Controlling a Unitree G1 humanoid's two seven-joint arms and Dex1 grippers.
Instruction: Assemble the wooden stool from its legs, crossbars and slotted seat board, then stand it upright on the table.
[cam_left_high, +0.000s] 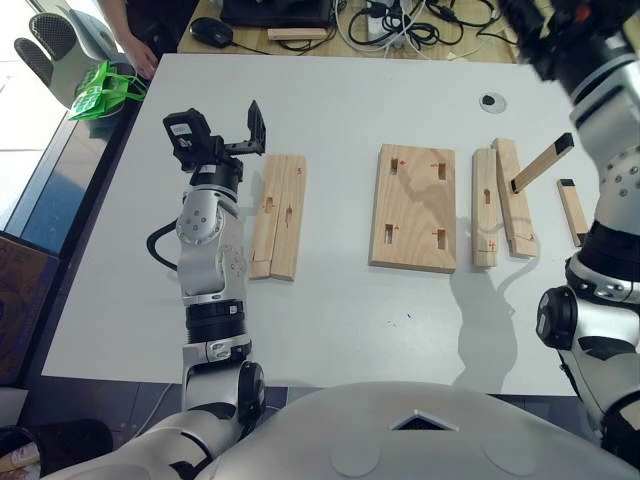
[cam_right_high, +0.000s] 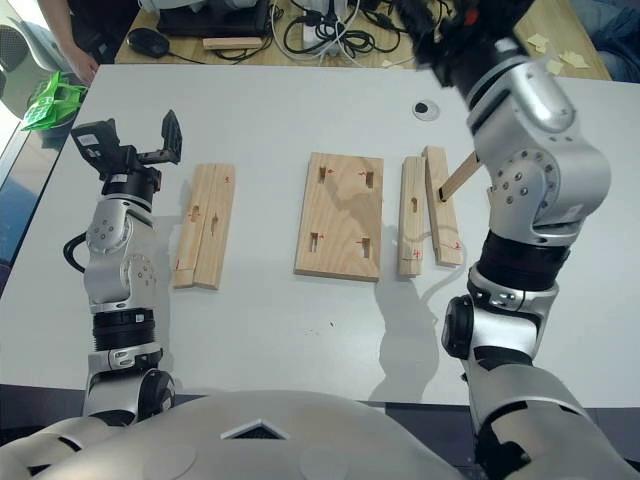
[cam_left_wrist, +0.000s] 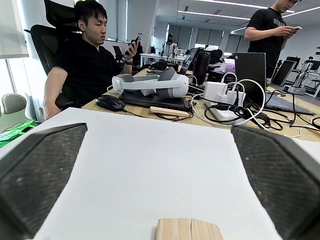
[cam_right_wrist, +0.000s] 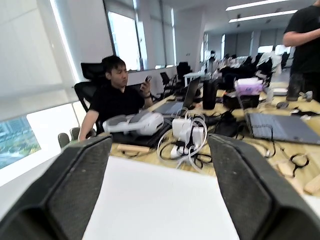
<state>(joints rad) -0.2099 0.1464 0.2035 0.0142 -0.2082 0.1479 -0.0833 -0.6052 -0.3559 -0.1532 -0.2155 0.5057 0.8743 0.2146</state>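
The slotted seat board (cam_left_high: 413, 207) lies flat at the middle of the white table (cam_left_high: 330, 310). Left of it, two wooden legs (cam_left_high: 280, 215) lie side by side. My left gripper (cam_left_high: 222, 130) hovers open just left of their far end, which shows as wood (cam_left_wrist: 189, 230) below its open pads (cam_left_wrist: 45, 170). Right of the board lie two more legs (cam_left_high: 500, 205), with a dark-tipped crossbar (cam_left_high: 540, 163) standing up from the right one and another crossbar (cam_left_high: 572, 210) farther right. My right gripper (cam_right_wrist: 160, 145) is raised high over the table's far right, open and holding nothing.
A small black disc (cam_left_high: 490, 101) sits on the table behind the right legs. A green bag (cam_left_high: 105, 88) hangs off the far left corner. The desk beyond holds a mouse (cam_left_high: 210, 30), cables and a small wood block (cam_left_high: 297, 34).
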